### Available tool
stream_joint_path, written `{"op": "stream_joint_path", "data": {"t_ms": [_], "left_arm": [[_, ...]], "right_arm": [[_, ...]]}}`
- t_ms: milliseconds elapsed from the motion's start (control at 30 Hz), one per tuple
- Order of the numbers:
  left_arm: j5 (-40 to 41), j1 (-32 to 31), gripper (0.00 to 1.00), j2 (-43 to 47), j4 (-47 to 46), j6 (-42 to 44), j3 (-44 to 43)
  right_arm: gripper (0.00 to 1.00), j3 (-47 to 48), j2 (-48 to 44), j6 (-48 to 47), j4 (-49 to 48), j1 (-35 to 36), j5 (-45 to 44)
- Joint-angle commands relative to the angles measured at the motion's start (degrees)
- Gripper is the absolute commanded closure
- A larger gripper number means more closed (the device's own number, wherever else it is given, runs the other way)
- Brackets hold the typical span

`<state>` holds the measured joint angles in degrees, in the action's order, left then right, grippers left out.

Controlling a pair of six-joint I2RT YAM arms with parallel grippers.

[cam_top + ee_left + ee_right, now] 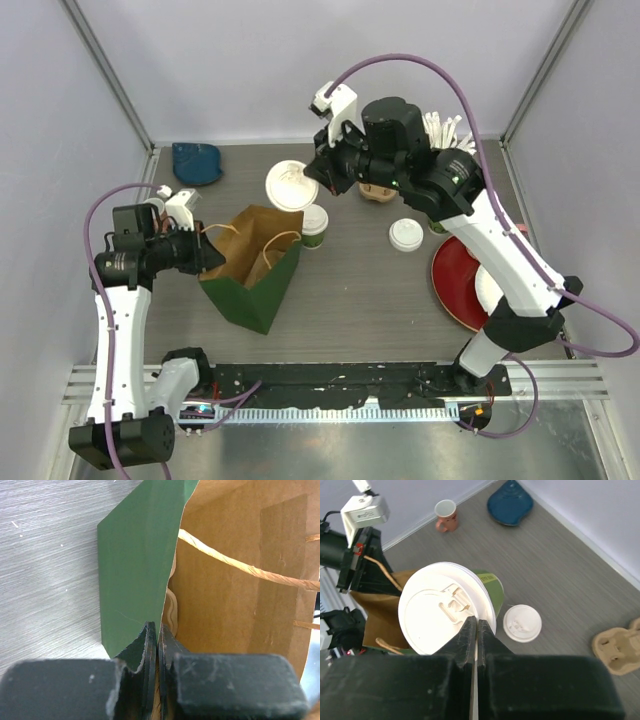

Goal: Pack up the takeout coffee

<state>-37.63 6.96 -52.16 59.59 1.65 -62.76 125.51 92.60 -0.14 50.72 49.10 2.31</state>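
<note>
Grey desk (360,295): right jaws pinch one light, crushable coffee cup (290,185) by its lid rim, a hold likely to pop loose, near the bag (245,295) whose edge left jaws clamp.

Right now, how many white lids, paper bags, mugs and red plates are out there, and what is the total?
White lids: 3
Paper bag: 1
Pink mug: 1
Red plate: 1
Total: 6
</note>
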Motion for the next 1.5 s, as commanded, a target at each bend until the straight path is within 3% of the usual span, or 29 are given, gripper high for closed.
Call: {"op": "stream_joint_path", "data": {"t_ms": [0,167,433,767,1467], "left_arm": [[-0.9,-0.7,1.0,-0.4,-2.0,-0.9,-2.9],[-0.7,-1.2,1.0,-0.6,-1.9,-1.0,-3.4],[-0.5,-1.8,1.0,-1.0,-1.8,-1.1,-3.9],[0.0,-2.1,1.0,-1.0,-1.9,-0.7,-4.0],[0.2,-2.7,1.0,-0.7,-2.4,-0.7,-3.8]], "right_arm": [[0.99,1.9,2.1,1.1,1.9,2.3,5.9],[0.99,1.9,5.0,0.8,6.3,3.5,6.5],[0.99,4.3,12.3,1.8,5.6,4.5,10.0],[0.99,6.7,23.9,4.0,6.1,4.6,3.1],[0.99,-9.9,27.7,14.0,-7.6,4.5,1.4]]}}
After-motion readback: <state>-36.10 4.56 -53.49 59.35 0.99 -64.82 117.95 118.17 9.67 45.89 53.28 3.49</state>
